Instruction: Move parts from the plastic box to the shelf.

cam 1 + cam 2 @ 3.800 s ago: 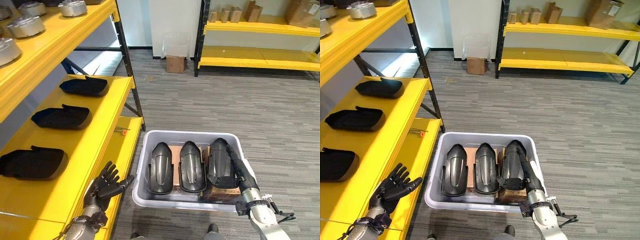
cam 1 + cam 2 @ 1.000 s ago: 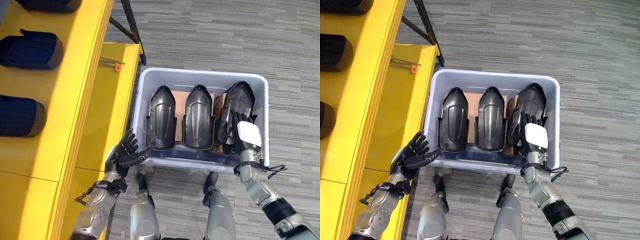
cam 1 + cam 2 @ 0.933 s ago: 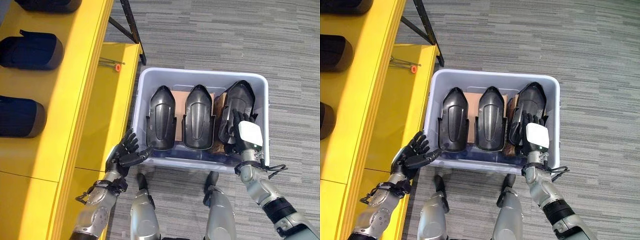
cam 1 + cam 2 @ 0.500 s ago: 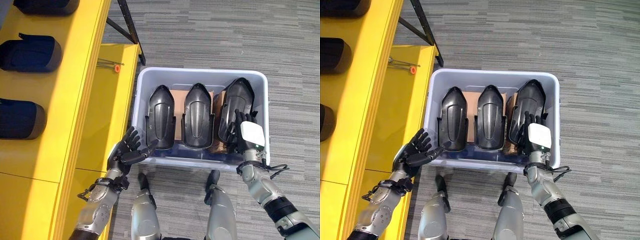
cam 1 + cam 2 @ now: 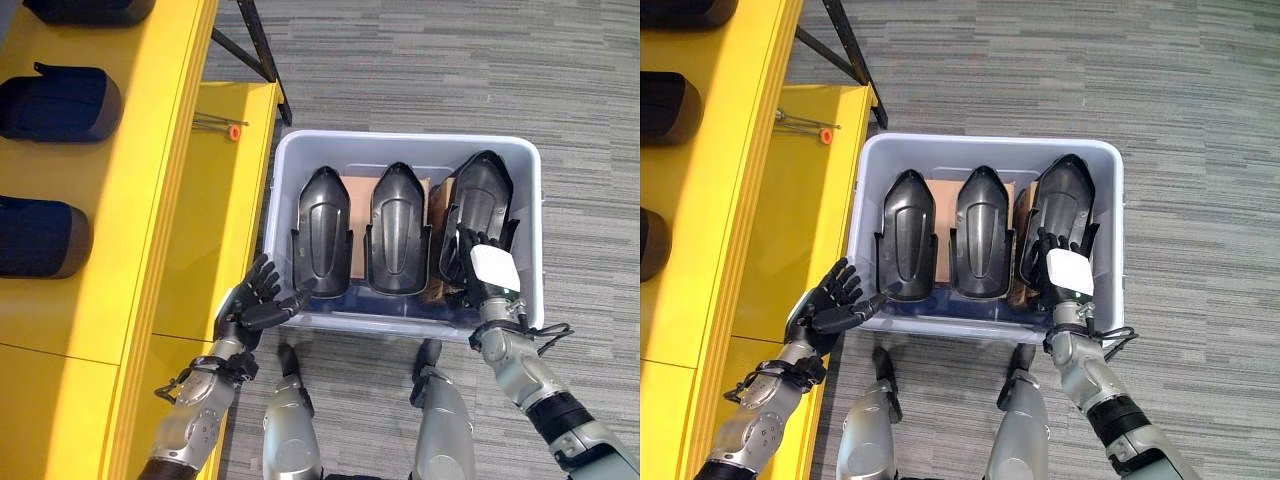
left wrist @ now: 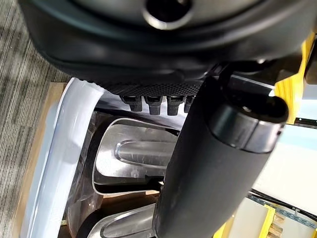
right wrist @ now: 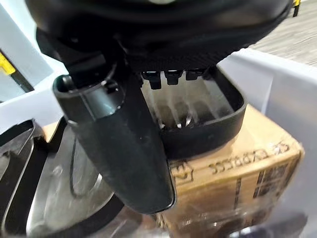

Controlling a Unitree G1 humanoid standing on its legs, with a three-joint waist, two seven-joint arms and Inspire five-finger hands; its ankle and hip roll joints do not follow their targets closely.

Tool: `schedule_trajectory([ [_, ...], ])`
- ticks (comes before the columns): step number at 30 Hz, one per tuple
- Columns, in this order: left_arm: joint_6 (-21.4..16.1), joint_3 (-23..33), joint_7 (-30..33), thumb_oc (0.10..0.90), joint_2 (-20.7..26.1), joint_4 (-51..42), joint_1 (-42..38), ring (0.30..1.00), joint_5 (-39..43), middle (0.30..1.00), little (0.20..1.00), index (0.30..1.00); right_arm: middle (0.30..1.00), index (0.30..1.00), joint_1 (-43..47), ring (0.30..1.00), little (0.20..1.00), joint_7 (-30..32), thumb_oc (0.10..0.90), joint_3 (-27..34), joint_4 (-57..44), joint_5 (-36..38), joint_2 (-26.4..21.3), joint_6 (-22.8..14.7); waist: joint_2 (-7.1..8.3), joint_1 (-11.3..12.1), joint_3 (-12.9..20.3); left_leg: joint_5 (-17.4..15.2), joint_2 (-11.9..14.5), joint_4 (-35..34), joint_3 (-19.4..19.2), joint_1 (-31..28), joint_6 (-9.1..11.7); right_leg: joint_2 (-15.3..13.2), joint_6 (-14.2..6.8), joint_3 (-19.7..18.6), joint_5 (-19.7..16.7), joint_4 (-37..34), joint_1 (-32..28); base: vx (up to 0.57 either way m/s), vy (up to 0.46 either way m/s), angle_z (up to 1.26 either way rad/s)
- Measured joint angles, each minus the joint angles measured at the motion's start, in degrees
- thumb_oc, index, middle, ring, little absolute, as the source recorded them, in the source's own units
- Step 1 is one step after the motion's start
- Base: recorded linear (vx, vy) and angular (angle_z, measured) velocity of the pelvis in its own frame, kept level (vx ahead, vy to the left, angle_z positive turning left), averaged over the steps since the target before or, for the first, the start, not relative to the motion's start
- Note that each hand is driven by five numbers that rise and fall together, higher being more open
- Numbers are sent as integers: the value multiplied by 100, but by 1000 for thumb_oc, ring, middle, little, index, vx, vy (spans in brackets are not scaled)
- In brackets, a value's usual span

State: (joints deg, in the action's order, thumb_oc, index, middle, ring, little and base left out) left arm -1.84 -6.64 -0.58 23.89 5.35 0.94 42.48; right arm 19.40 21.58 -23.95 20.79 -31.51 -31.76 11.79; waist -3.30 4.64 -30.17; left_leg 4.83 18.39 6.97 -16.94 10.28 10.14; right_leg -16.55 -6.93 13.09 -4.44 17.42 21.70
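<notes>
A pale grey plastic box (image 5: 400,139) stands on the floor with three black moulded parts side by side: left part (image 5: 320,230), middle part (image 5: 398,228), right part (image 5: 482,205). My right hand (image 5: 487,275) lies over the right part's near end, fingers (image 7: 168,77) straight above its rim (image 7: 208,129), thumb (image 7: 124,144) out. Held open with spread fingers, my left hand (image 5: 252,305) hovers at the box's near left corner, its thumb (image 6: 213,163) by the wall (image 6: 54,163).
Yellow shelving runs along the left; its upper level (image 5: 140,200) holds similar black parts (image 5: 60,105) (image 5: 40,235). On the lower level (image 5: 225,230) lies a small orange-tipped tool (image 5: 225,127). Brown cardboard (image 7: 233,163) sits under the parts. Grey carpet surrounds the box.
The view has tipped down onto the box since the earliest frame. My right hand came down at the right part. My left hand edged toward the box corner.
</notes>
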Motion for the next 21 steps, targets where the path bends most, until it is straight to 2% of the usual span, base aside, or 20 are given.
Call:
schedule_trajectory([
  [6,-76,-1,-2,900,0,21,-1,1000,2,1000,1000,1000,1000,1000,-34,1000,1000,-147,900,-76,-32,-342,-32,-174,-1,-1,-1,-12,-41,84,16,154,-15,-63,-2,-28,47,131,174,-5,1,0],
  [14,-194,-43,-7,900,0,47,-28,1000,3,1000,1000,1000,1000,1000,71,1000,1000,-194,900,-226,-55,-401,-150,-130,2,0,-3,-54,-51,301,48,532,-51,-113,19,-70,74,302,523,-8,0,1],
  [21,-275,-100,-9,900,0,66,-359,1000,6,1000,1000,1000,1000,1000,533,1000,1000,456,900,-234,296,-147,-106,95,0,22,-4,-133,-48,720,178,1128,-55,-168,62,-158,99,486,1031,-37,-1,1],
])
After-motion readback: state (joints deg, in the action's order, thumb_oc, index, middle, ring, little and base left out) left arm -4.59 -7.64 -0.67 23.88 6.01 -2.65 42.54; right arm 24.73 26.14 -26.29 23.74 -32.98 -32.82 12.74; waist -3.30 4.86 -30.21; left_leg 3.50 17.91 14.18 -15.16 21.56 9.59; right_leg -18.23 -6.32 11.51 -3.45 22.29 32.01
